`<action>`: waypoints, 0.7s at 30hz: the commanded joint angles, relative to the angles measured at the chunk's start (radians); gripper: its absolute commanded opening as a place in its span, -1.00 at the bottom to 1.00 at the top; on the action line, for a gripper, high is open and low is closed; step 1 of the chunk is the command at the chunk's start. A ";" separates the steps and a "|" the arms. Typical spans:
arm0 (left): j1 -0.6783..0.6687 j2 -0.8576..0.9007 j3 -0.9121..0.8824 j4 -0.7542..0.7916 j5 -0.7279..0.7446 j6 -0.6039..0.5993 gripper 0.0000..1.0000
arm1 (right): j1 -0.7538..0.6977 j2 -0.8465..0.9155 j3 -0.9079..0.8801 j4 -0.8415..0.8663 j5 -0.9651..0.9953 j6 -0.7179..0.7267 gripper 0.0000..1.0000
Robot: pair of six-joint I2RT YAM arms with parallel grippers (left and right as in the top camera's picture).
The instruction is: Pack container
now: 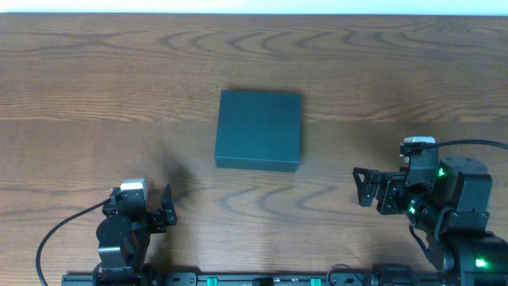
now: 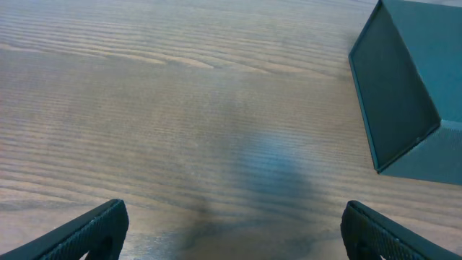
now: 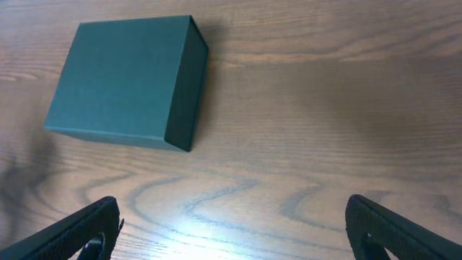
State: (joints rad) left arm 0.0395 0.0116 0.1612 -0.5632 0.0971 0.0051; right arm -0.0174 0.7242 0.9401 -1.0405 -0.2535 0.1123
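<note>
The dark green matte rectangular container (image 1: 259, 129) lies closed, central on the brown wooden table (image 1: 95, 79), probably so both arms reach it. My left fingers (image 2: 90, 232) and right fingers (image 3: 404, 230) are wide open, empty.

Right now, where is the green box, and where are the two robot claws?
container (image 1: 259, 129), overhead view, middle of its top face.
left gripper (image 1: 167, 208), overhead view, between its fingertips.
right gripper (image 1: 362, 187), overhead view, between its fingertips.

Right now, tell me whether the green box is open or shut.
Shut: the container shows a flat, flush top; no interior visible.
</note>
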 commanded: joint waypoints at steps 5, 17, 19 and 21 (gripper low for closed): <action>0.006 -0.008 -0.012 0.007 -0.012 0.018 0.91 | 0.013 -0.059 -0.006 0.000 0.058 -0.061 0.98; 0.006 -0.008 -0.012 0.007 -0.012 0.018 0.91 | 0.013 -0.533 -0.591 0.319 0.152 -0.075 0.98; 0.006 -0.008 -0.012 0.007 -0.012 0.018 0.91 | 0.013 -0.598 -0.663 0.327 0.152 -0.056 0.99; 0.006 -0.008 -0.012 0.007 -0.012 0.017 0.91 | 0.013 -0.656 -0.720 0.327 0.151 -0.023 0.99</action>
State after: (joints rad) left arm 0.0395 0.0109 0.1612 -0.5598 0.0971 0.0051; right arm -0.0174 0.1345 0.2707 -0.7250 -0.1139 0.0589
